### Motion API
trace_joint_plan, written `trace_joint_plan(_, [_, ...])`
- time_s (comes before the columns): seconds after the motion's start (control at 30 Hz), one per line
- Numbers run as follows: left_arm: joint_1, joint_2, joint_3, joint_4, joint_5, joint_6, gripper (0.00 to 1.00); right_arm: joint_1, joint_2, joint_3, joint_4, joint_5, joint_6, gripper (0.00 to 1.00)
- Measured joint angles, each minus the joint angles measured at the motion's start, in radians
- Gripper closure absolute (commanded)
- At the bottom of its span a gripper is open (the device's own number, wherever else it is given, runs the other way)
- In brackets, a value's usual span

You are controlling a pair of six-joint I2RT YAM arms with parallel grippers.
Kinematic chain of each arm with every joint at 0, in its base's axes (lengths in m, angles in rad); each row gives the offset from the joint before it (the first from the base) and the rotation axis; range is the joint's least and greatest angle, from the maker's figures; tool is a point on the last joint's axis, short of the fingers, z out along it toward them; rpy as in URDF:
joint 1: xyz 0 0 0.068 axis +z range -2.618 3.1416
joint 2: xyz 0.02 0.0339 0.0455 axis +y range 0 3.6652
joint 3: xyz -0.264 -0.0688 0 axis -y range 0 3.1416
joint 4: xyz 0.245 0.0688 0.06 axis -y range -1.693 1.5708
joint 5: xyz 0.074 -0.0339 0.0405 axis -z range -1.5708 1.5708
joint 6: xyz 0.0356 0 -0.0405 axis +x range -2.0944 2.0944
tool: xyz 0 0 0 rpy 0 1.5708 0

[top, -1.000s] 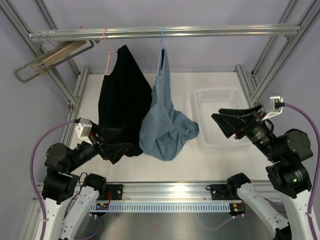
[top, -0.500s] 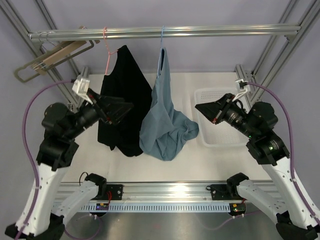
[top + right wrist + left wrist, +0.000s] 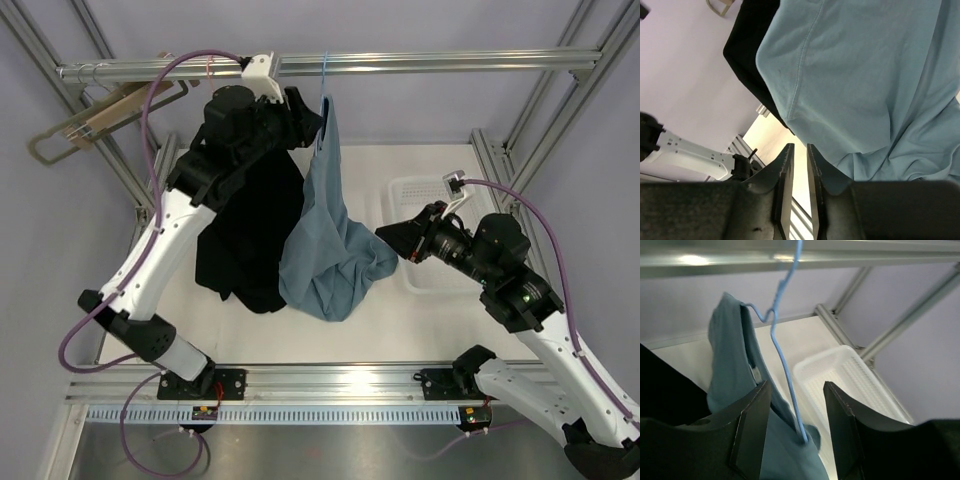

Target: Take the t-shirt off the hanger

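Observation:
The light blue t-shirt (image 3: 330, 240) hangs on a blue wire hanger (image 3: 324, 80) from the top rail, with its lower part bunched toward the right. My left gripper (image 3: 312, 118) is raised to the shirt's collar. In the left wrist view it (image 3: 797, 390) is open, and the hanger wire (image 3: 785, 370) runs down between its fingers into the t-shirt (image 3: 730, 355) without touching either finger. My right gripper (image 3: 385, 243) sits at the shirt's lower right edge. In the right wrist view its jaws (image 3: 800, 150) stand a narrow slit apart with nothing between them, just under the blue cloth (image 3: 865, 75).
A black shirt (image 3: 245, 230) hangs left of the blue one, partly behind my left arm. A white basket (image 3: 430, 181) stands at the right, behind my right arm. A wooden hanger (image 3: 100, 115) hangs at the rail's (image 3: 450, 62) left end.
My left arm rose from low on the left to the blue hanger and its jaws narrowed. My right gripper moved left toward the blue shirt's lower edge, with its jaws now much closer together.

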Motion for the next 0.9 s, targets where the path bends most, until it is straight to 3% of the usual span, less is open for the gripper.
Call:
trace_joint_plan(0.17, [-0.006,0.133,0.112,-0.041,-0.080,0.053,0.54,0.005,-0.039,-0.014,-0.007,0.000,-0.022,0.71])
trace_joint_plan(0.33, [-0.022,0.196,0.156,-0.058,-0.121,0.088,0.65,0.005,-0.046,-0.020,-0.022,0.000,-0.037,0.71])
trace_joint_plan(0.53, [-0.046,0.214,0.178,-0.075,-0.169,0.113,1.00,0.005,-0.048,-0.028,-0.037,0.000,-0.044,0.71])
trace_joint_plan(0.7, [-0.049,0.217,0.182,-0.077,-0.199,0.128,1.00,0.005,-0.057,-0.036,-0.045,0.002,-0.045,0.68])
trace_joint_plan(0.8, [-0.059,0.219,0.200,-0.093,-0.213,0.134,1.00,0.005,-0.056,-0.036,-0.044,0.003,-0.050,0.62])
trace_joint_plan(0.9, [-0.074,0.225,0.242,-0.111,-0.221,0.139,1.00,0.011,-0.040,-0.036,-0.043,0.003,-0.057,0.47])
